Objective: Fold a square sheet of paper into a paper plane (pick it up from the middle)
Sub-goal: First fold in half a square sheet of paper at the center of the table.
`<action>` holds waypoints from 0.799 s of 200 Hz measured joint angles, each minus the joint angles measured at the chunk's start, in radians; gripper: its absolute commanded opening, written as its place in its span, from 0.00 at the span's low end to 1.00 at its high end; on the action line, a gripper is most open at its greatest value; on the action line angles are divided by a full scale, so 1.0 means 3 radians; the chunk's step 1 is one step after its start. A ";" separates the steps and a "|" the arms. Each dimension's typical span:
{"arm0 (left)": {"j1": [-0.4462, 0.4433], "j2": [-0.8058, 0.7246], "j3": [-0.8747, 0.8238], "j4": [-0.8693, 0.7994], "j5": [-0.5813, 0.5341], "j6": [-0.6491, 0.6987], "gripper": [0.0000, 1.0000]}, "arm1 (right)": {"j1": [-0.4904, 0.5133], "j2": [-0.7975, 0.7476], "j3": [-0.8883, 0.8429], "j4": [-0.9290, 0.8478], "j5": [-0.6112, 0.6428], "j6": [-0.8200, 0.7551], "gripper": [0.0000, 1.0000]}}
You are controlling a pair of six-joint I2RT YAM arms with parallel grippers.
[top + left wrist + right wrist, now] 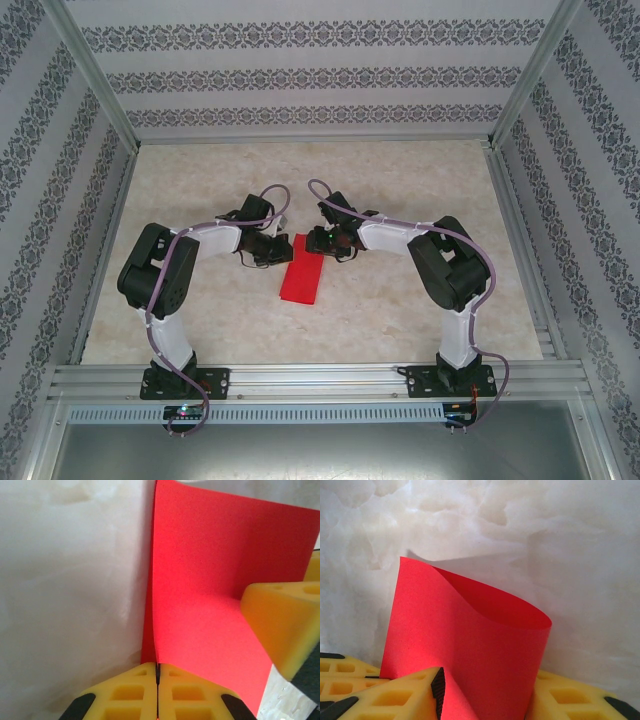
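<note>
A: Quick one. Where was the square sheet of paper [303, 272]?

B: Mid-table [400, 190], lying between the two hands. From above it looked like a narrow red strip, doubled over, not a flat square.

A: Left hand [157, 672]?

B: Fingers were pressed together, and the sheet's loose edges ran straight into the seam between them. I read that as a pinch on the edge, probably to keep the edges from sliding on the table.

A: Right hand [490, 680]?

B: Its fingers stood apart with the upper layer bowed up in a soft curl between them. It wasn't creased flat. I couldn't tell if they actually gripped it or just cradled it.

A: Why held like that?

B: My guess is that one side anchored the sheet while the other brought the flap over. In the left wrist view, one yellow finger [280, 625] of the right hand sat over the red surface, across from the pinched edge.

A: Paper relative to the hands, then?

B: It was touching both. The left hand had the edge at its fingertips, the right hand had the curl in its gap, and the rest of the sheet lay on the table toward the arm bases.
</note>
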 measured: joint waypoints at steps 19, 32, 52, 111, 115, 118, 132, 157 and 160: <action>0.0000 0.0011 0.0023 0.0001 0.0024 -0.0001 0.09 | 0.0000 0.0000 -0.0009 0.0006 0.0001 -0.0001 0.44; 0.0000 0.0020 0.0038 0.0000 0.0027 -0.0001 0.10 | -0.0001 -0.0005 -0.0013 0.0006 0.0004 -0.0003 0.42; 0.0000 0.0028 0.0056 0.0001 0.0025 0.0000 0.10 | -0.0003 -0.0006 -0.0015 0.0001 0.0017 -0.0004 0.41; -0.0003 0.0036 0.0118 0.0000 0.0056 0.0000 0.17 | -0.0001 -0.0006 -0.0015 -0.0024 0.0066 -0.0029 0.36; -0.0003 0.0036 0.0118 0.0000 0.0061 0.0000 0.17 | -0.0001 -0.0006 -0.0015 -0.0025 0.0066 -0.0029 0.36; -0.0003 0.0036 0.0120 -0.0001 0.0062 0.0000 0.18 | -0.0001 -0.0006 -0.0015 -0.0025 0.0066 -0.0031 0.36; -0.0003 0.0036 0.0122 -0.0001 0.0062 0.0001 0.20 | -0.0001 -0.0006 -0.0015 -0.0032 0.0072 -0.0041 0.35; -0.0003 0.0036 0.0127 -0.0020 0.0053 0.0017 0.26 | -0.0001 -0.0006 -0.0015 -0.0038 0.0079 -0.0081 0.35; -0.0003 0.0036 0.0128 -0.0027 0.0048 0.0014 0.26 | -0.0001 -0.0006 -0.0015 -0.0039 0.0079 -0.0081 0.35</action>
